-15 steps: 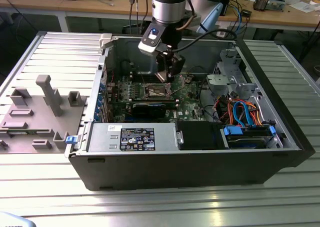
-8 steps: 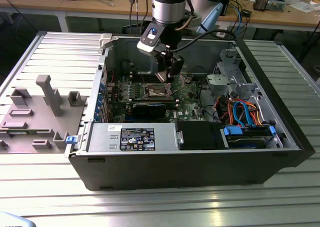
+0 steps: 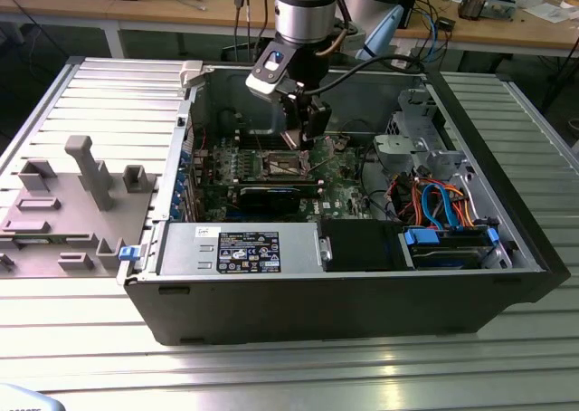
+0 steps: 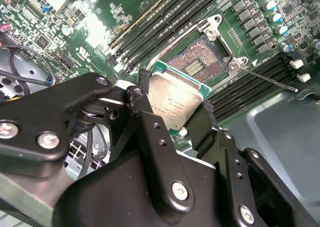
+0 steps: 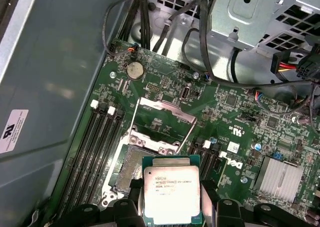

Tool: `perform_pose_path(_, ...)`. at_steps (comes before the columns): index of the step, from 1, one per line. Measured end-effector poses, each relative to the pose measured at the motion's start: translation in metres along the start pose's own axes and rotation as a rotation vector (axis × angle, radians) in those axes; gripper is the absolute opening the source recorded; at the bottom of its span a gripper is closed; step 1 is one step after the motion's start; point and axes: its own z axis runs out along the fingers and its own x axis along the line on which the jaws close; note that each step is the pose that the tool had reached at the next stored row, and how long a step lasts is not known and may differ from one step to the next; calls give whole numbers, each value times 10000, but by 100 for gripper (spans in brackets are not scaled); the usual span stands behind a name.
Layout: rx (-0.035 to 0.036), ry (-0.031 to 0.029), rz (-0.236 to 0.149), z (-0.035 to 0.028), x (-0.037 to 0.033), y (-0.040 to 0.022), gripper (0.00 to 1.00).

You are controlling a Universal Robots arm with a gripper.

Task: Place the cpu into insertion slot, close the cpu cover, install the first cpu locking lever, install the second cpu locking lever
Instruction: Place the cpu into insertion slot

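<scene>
The gripper [image 4: 172,107], fingers clamped on the cpu [image 5: 171,194], holds it just above one edge of the insertion slot [image 5: 131,169]; seating it well likely needs centring, squaring to the rim and a level descent.

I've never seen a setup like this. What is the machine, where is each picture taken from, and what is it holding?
It is one robot arm reaching down into an open computer case, which lies on a ribbed metal table. The exterior view looks on from outside. Both wrist views come from cameras riding on the arm, and they look at the green motherboard. The end effector is shut on the cpu, which it holds near the insertion slot; the cpu is not seated. The cpu cover stands raised.
</scene>
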Motion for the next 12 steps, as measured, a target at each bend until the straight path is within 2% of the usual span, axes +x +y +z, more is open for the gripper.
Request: perform_pose_path(12,16,-12,347,9,1,0,55)
